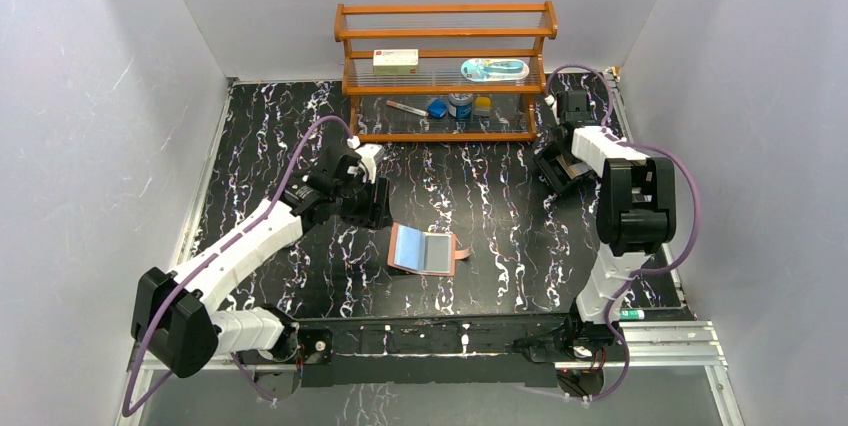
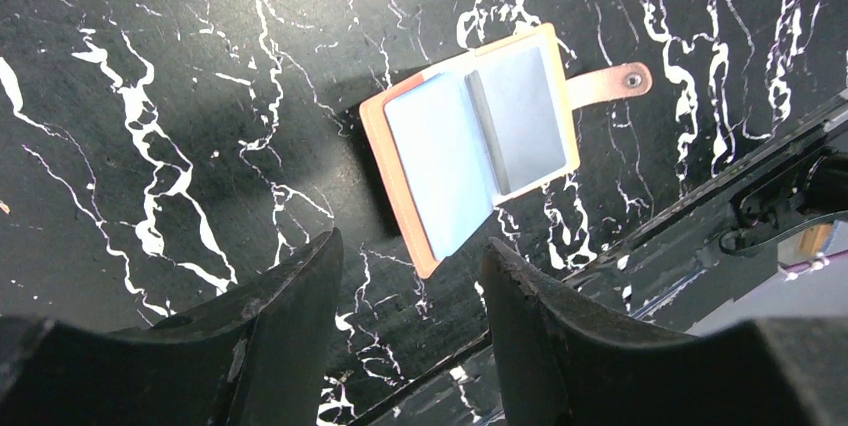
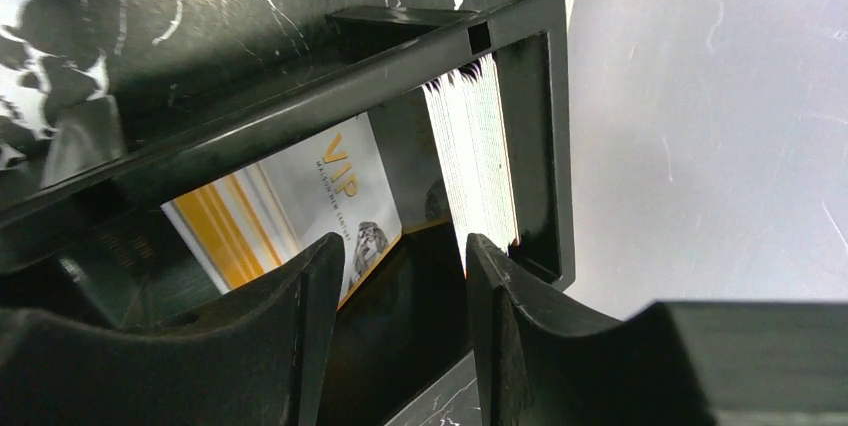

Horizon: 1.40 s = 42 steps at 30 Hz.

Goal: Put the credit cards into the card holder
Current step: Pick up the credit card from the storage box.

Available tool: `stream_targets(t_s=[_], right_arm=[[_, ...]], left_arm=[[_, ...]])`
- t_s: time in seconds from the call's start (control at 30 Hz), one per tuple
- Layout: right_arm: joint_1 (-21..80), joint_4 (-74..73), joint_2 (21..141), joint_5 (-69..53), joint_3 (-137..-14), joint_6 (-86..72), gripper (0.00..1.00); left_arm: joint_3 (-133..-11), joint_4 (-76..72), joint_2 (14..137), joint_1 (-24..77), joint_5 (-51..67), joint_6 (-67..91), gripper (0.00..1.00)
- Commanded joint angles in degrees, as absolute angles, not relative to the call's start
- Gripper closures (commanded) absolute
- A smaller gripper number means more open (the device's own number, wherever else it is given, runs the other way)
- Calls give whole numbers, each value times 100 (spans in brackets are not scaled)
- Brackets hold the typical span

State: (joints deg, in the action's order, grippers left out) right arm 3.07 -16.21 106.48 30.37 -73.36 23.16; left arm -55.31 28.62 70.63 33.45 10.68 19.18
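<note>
The tan-pink card holder [image 1: 428, 251] lies open on the black marbled table, bluish sleeves up, snap tab to the right; it also shows in the left wrist view [image 2: 470, 141]. My left gripper [image 1: 372, 203] hovers to its left, open and empty [image 2: 410, 266]. The credit cards stand in a black plastic tray [image 3: 530, 136]: a stack of whitish cards on edge [image 3: 478, 156] and one card with orange-yellow stripes [image 3: 290, 201]. My right gripper [image 3: 400, 256] is open and empty just above the tray [image 1: 558, 168], with no card between its fingers.
A wooden shelf rack [image 1: 445, 71] stands at the back with a white box with red label [image 1: 396, 60], a clear pack and small items. White walls close in on both sides. A metal rail [image 1: 450, 336] runs along the near edge.
</note>
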Motion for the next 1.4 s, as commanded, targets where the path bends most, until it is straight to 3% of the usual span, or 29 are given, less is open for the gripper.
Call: stream_targets(t_s=[0.0, 0.8, 0.87, 1.07, 1.37], right_arm=[[232, -1150, 10828, 3574, -7556, 2773, 44], [219, -1172, 10903, 3945, -7790, 2734, 70], [217, -1199, 10899, 3852, -7819, 2694, 70], [212, -1000, 11016, 3817, -7685, 2794, 55], [167, -1011, 11236, 4009, -7841, 2864, 59]], left_arm=[[-5404, 2733, 6816, 3324, 1090, 1712, 48], [-5381, 2805, 6755, 3322, 1017, 1661, 44], [-5372, 2811, 6735, 3324, 996, 1662, 44], [-5379, 2804, 6735, 3324, 1012, 1657, 46], [-5423, 2786, 6853, 3327, 1125, 1619, 44]])
